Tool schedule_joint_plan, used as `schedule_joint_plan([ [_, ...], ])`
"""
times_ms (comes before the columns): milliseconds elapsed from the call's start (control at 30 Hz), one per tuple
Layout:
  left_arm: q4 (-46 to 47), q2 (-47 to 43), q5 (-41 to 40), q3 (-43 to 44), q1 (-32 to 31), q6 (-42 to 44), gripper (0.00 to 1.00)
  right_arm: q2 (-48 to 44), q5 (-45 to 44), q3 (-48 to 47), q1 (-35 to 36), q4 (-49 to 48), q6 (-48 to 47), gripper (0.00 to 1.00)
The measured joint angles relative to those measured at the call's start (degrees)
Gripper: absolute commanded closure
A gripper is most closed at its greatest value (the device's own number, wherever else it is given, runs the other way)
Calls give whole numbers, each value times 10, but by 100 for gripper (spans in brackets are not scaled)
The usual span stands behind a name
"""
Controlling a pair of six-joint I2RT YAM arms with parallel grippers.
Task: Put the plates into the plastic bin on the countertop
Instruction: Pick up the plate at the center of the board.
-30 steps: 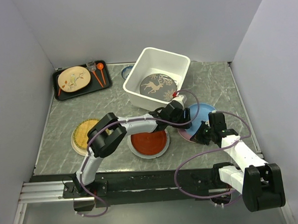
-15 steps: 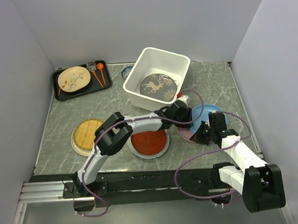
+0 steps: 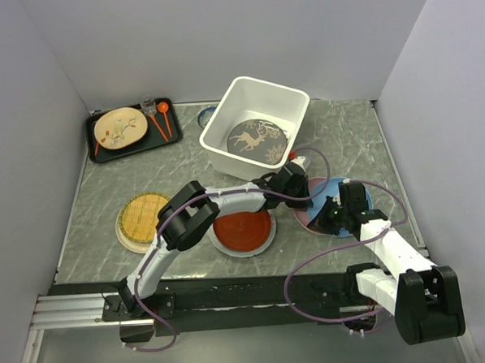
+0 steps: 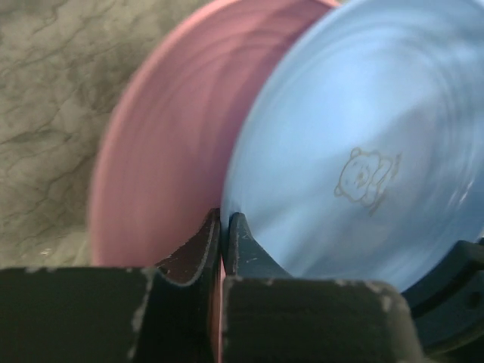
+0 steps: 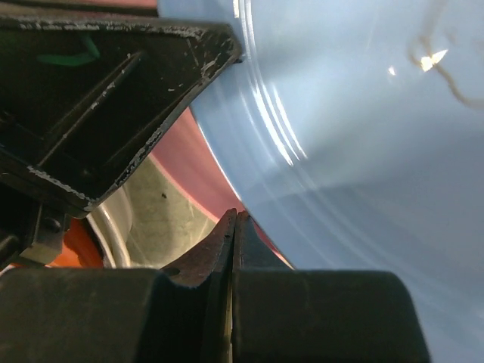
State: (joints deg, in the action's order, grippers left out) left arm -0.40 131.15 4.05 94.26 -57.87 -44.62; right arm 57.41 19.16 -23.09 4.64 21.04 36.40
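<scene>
A light blue plate [image 3: 331,190] [image 4: 363,113] lies tilted over a pink plate [image 3: 300,212] [image 4: 166,151] on the countertop [image 3: 105,197], right of centre. My left gripper [image 3: 307,198] [image 4: 224,218] is shut on the blue plate's left rim. The right gripper [image 3: 327,218] [image 5: 235,215] is shut with nothing between its fingers, its tips under the blue plate [image 5: 363,151], at the pink plate's [image 5: 219,178] edge. Behind them stands the white plastic bin [image 3: 291,106], holding a grey reindeer plate [image 3: 257,140]. A red plate [image 3: 243,230] and a woven yellow plate [image 3: 143,218] lie to the left.
At the back left, a black tray [image 3: 101,150] carries a cream twig-pattern plate [image 3: 119,127] and orange utensils. A small blue-rimmed dish [image 3: 207,115] peeks out behind the bin. White walls enclose the countertop on three sides.
The left gripper has slid right to the blue plate's rim and shut on it. The blue plate has shifted slightly right and nearer. The right gripper has stayed shut beneath it.
</scene>
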Motion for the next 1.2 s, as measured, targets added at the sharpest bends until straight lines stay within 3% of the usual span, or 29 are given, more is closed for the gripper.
schedule_joint_plan([
  [233,2,0,6,1,1,-3,99,0,4,0,1,-2,0,98],
  [400,2,0,7,0,1,-4,99,-17,-1,2,1,0,0,86],
  [467,2,0,7,-2,1,-5,99,-39,-3,2,1,3,1,64],
  [567,5,0,7,-3,1,-6,99,-86,-6,2,1,6,7,42],
  [767,8,-1,7,-7,1,-7,99,-230,-29,-10,1,31,14,14],
  [1000,11,-1,9,-8,1,-7,99,-376,-82,-50,1,78,15,4],
  [1200,10,-1,9,-8,1,-7,99,-401,-108,-67,1,108,14,2],
])
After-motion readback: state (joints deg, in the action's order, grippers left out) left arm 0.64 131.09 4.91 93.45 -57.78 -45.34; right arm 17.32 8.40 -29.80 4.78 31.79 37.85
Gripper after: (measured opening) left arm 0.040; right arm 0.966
